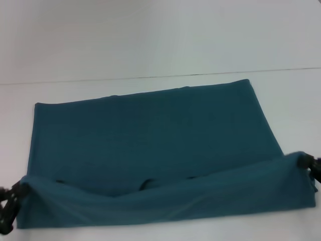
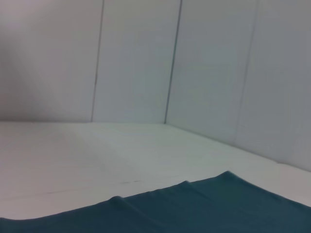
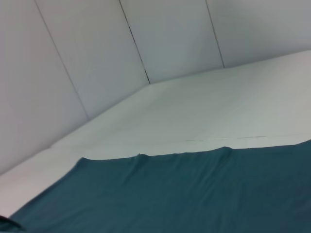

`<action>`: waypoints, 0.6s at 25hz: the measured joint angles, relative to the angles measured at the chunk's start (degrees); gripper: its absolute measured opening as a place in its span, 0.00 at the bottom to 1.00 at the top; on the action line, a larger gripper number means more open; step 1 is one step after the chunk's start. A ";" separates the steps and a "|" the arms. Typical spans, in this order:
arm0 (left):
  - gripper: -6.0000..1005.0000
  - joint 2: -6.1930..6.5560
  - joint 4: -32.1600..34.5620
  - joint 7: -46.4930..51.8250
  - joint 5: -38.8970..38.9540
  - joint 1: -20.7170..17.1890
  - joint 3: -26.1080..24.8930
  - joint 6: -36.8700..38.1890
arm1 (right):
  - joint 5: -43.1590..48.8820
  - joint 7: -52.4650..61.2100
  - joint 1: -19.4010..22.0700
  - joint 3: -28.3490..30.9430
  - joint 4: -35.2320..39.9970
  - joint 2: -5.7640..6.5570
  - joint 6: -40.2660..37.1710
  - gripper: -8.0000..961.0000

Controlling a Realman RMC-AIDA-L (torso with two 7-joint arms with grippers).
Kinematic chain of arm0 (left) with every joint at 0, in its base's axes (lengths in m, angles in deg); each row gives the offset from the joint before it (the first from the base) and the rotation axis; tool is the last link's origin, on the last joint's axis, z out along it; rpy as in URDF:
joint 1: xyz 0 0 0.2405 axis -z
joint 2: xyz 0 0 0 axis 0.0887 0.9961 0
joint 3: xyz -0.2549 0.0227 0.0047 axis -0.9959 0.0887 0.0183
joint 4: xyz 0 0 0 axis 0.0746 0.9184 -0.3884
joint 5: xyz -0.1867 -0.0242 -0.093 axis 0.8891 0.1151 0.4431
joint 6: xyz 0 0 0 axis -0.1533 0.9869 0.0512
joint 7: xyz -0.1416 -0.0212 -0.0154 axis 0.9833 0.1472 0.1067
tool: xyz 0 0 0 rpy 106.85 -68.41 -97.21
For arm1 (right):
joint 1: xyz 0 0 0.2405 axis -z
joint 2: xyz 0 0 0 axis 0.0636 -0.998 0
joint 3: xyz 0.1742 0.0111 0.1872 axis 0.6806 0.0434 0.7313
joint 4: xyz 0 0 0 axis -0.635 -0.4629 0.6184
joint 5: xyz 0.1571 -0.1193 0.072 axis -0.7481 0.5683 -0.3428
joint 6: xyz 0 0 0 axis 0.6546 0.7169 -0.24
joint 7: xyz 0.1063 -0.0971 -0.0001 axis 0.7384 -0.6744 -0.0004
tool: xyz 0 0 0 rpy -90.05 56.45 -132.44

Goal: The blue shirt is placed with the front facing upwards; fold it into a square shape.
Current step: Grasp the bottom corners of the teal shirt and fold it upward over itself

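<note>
The blue shirt lies on the white table as a wide teal rectangle with only bits of dark print showing. Its near edge is raised in a long fold that sags in the middle and hangs between my two grippers. My left gripper grips the fold's left end at the near left corner. My right gripper grips the right end, slightly farther back. A dark bit of the print peeks out past the fold. Each wrist view shows teal cloth of the shirt, the white table and the pale walls, not the fingers.
The white table stretches beyond the shirt, with a thin dark seam across it just past the far edge of the cloth. Pale panelled walls stand behind the table.
</note>
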 joint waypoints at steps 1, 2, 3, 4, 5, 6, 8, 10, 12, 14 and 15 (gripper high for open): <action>0.04 -0.03 -0.33 0.47 -0.02 0.77 0.08 -1.14 | 0.32 0.29 -0.76 -0.08 0.00 0.00 0.70 0.09; 0.04 -0.05 -0.63 0.80 -0.04 1.39 0.17 -1.97 | 0.61 0.56 -1.63 -0.19 0.00 0.00 1.42 0.09; 0.04 -0.06 -1.09 1.31 -0.06 2.39 0.31 -3.18 | 0.79 0.76 -2.52 -0.29 0.00 -0.01 2.09 0.09; 0.04 -0.07 -1.37 1.67 -0.07 3.09 0.45 -4.05 | 0.92 0.96 -3.31 -0.49 0.00 -0.03 2.78 0.09; 0.04 -0.08 -1.64 2.01 -0.10 3.97 0.73 -5.16 | 0.99 1.12 -4.04 -0.74 0.00 -0.03 3.34 0.09; 0.04 -0.08 -1.90 2.33 -0.11 4.66 1.05 -6.33 | 1.01 1.44 -4.73 -1.10 0.00 -0.03 4.07 0.09; 0.04 -0.09 -2.45 2.73 -0.10 6.06 1.59 -8.37 | 1.03 2.08 -6.06 -1.90 0.05 0.02 5.34 0.09; 0.04 -0.09 -2.99 2.83 0.04 7.24 1.73 -10.07 | 1.04 2.69 -7.14 -2.27 0.12 0.11 6.84 0.09; 0.05 -0.09 -3.31 3.27 0.25 8.52 1.74 -11.95 | 1.01 3.10 -7.91 -2.44 0.12 0.21 8.22 0.09; 0.05 -0.09 -3.36 3.89 0.33 9.91 1.74 -13.86 | 0.85 3.37 -8.55 -2.60 0.12 0.30 9.52 0.09; 0.05 -0.09 -3.38 4.08 0.34 10.66 1.74 -14.80 | 0.78 3.53 -8.80 -2.61 0.12 0.35 9.94 0.09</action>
